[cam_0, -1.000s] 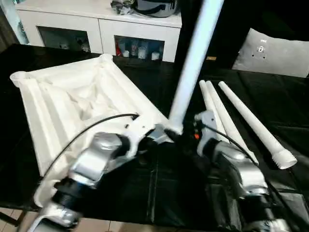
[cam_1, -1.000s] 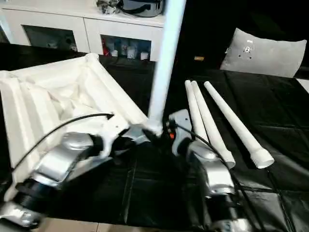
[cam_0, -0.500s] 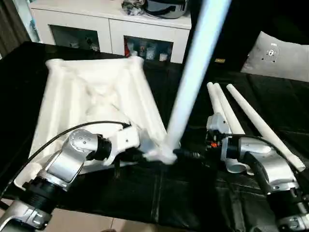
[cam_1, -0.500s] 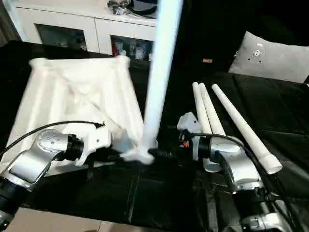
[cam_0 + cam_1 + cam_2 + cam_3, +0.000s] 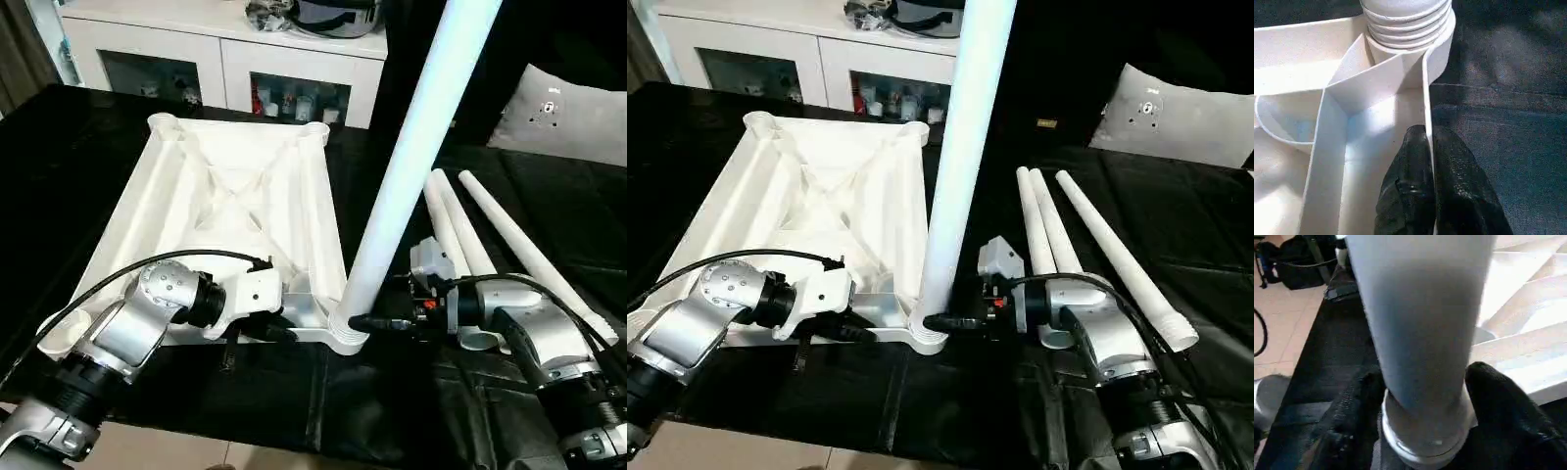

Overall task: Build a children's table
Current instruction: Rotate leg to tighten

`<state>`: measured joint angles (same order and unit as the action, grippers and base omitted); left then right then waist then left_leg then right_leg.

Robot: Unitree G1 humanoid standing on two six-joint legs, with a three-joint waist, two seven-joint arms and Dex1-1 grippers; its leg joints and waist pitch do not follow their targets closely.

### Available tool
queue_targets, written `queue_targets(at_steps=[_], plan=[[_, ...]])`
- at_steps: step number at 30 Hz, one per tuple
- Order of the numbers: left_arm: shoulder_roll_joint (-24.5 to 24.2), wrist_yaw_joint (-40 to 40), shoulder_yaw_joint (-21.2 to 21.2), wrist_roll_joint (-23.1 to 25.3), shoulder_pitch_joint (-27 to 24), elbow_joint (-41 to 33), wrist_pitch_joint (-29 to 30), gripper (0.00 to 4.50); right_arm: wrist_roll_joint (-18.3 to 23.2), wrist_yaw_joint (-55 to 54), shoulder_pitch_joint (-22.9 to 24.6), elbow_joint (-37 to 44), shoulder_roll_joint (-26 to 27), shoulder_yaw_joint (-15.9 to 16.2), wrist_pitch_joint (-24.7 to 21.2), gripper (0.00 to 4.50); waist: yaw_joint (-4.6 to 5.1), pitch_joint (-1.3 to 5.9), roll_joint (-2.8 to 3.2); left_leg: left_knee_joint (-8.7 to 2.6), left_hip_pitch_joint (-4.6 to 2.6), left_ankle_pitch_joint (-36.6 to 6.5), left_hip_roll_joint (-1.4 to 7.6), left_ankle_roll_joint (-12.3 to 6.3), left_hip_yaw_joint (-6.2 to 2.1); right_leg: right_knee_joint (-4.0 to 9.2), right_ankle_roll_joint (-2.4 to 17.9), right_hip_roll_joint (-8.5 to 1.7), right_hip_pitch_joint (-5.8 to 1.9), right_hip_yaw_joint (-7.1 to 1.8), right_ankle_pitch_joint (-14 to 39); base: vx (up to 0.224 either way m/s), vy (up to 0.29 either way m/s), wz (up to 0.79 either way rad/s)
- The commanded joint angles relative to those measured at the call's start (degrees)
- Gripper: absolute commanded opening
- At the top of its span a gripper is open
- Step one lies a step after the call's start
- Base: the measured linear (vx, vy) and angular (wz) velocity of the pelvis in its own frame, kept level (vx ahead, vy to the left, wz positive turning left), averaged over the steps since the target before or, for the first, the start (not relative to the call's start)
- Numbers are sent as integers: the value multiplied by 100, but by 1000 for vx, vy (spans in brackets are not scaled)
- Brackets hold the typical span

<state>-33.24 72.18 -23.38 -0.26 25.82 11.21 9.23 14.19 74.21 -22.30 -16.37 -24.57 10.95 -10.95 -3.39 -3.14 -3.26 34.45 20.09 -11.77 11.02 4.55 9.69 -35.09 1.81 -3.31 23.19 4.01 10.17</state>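
The white table top (image 5: 235,196) lies upside down on the black-covered table, its ribbed cross bracing facing up. One white leg (image 5: 411,147) stands upright in the near right corner socket (image 5: 348,338). My left gripper (image 5: 284,331) is shut on the top's thin near rim (image 5: 1426,98), just beside that socket. My right gripper (image 5: 372,322) reaches in from the right, and its fingers (image 5: 1352,426) press both sides of the leg's base (image 5: 1425,431). Three more legs (image 5: 465,250) lie side by side to the right.
A white cabinet (image 5: 225,49) stands behind the table and a white-grey cushion (image 5: 568,108) lies at the back right. The table's front edge (image 5: 294,446) runs just under my forearms, with tiled floor below. Black bags (image 5: 1288,257) sit on the floor.
The table top has swung round and settled flat with the leg standing straighter in its socket. My right gripper's fingers have closed in on the leg's base. The camera view has shifted too.
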Motion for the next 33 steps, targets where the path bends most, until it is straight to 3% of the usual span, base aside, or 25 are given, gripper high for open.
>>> queue_targets(at_steps=[1,8,12,17,21,24,25,27,28,29,30,31,33], plan=[[32,147,-131,53,128,-70,-164,0,101,104,-51,-11,-74,10,-41,261,22,362,20,-391,-5,-685,233,-288,-32,396,1083,-452,-324,-315,1332,0,0,0],[28,187,-136,33,125,-36,-170,0,144,128,-14,43,-11,19,-193,203,20,369,16,-386,-4,-631,231,-294,-32,382,1098,-445,-329,-314,1260,0,0,0],[51,147,-91,-14,105,-53,-59,0,277,151,110,222,-12,58,-456,195,13,370,11,-385,-6,-621,235,-295,-31,386,1079,-451,-328,-317,1282,0,0,0],[306,-316,108,-167,-26,-345,700,0,524,-436,483,763,271,14,-1097,193,7,362,39,-403,-13,-646,242,-229,-34,384,1076,-447,-316,-317,1278,0,0,0],[466,-679,166,-72,-16,-424,1051,0,408,-934,543,875,503,21,-1213,193,34,320,34,-422,-18,-1014,230,-83,-46,483,839,-455,-304,-307,2106,0,0,0],[876,-1373,322,33,44,-547,1738,0,148,-1977,547,876,1047,-56,-1495,193,77,307,-4,-424,-9,-1141,195,5,-66,552,596,-463,-288,-279,2724,0,0,0],[1240,-1854,490,1,114,-606,2184,0,86,-2621,506,777,1448,-192,-1674,193,123,308,5,-431,-3,-1117,195,61,-75,553,539,-457,-278,-277,2794,0,0,0],[1383,-2032,557,-20,142,-640,2362,0,85,-2848,498,761,1604,-255,-1731,193,194,313,2,-418,10,-1186,175,87,-95,592,466,-467,-278,-246,2996,0,0,0],[1878,-2652,767,-6,292,-595,2763,0,-45,-3549,458,609,2024,-383,-1684,193,216,328,-15,-415,26,-1156,174,46,-95,589,416,-463,-286,-254,2958,0,0,0],[2050,-2889,819,42,359,-554,2857,0,-113,-3833,436,533,2175,-422,-1656,193,233,328,2,-392,-6,-1158,174,23,-79,611,473,-459,-230,-261,2881,0,0,0],[2052,-2892,819,43,360,-554,2858,0,-114,-3837,435,532,2177,-422,-1655,193,248,334,-8,-393,6,-1128,169,14,-79,607,482,-453,-243,-262,2827,0,0,0],[2486,-3507,953,162,532,-398,2976,0,-294,-4640,336,264,2534,-575,-1564,193,258,334,1,-399,14,-1085,168,-21,-77,599,499,-441,-242,-268,2690,0,0,0],[2785,-3799,998,220,649,-343,3061,0,-388,-5007,269,85,2736,-674,-1389,193,277,353,14,-387,4,-1049,159,-22,-71,578,561,-425,-239,-273,2451,0,0,0]])
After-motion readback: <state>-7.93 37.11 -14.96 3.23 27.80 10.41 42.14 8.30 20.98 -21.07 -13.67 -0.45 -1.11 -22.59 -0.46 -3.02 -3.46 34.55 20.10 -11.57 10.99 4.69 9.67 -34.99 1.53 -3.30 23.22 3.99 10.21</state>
